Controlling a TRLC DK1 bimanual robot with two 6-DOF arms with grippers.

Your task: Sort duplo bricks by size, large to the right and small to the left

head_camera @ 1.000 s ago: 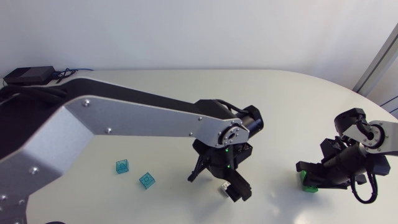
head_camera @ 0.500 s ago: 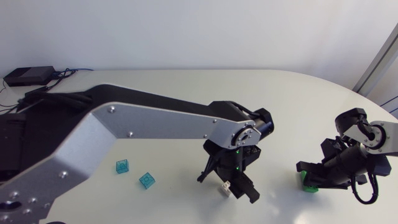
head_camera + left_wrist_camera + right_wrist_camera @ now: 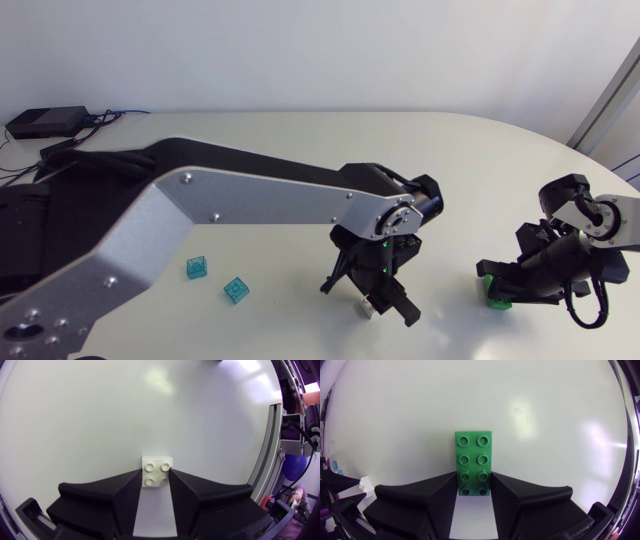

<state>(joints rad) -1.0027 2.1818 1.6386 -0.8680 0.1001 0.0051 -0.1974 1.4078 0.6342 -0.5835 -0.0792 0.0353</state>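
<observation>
A small white two-by-two brick (image 3: 156, 471) rests on the table between the fingers of my left gripper (image 3: 156, 479), which touch it on both sides. From above, that gripper (image 3: 380, 302) points down at the front middle of the table, with the white brick (image 3: 367, 308) at its tips. A large green two-by-four brick (image 3: 474, 460) lies at the right, and my right gripper (image 3: 474, 486) is shut on its near end. The head view has the green brick (image 3: 495, 299) under the right gripper (image 3: 498, 288).
Two small translucent teal bricks (image 3: 197, 267) (image 3: 236, 290) lie at the front left. A black box (image 3: 45, 122) with cables sits at the back left corner. The table's curved right edge (image 3: 590, 160) runs close behind my right arm.
My left gripper has shifted a little to the right and closed its fingers onto the white brick. The right arm and the green brick have not moved.
</observation>
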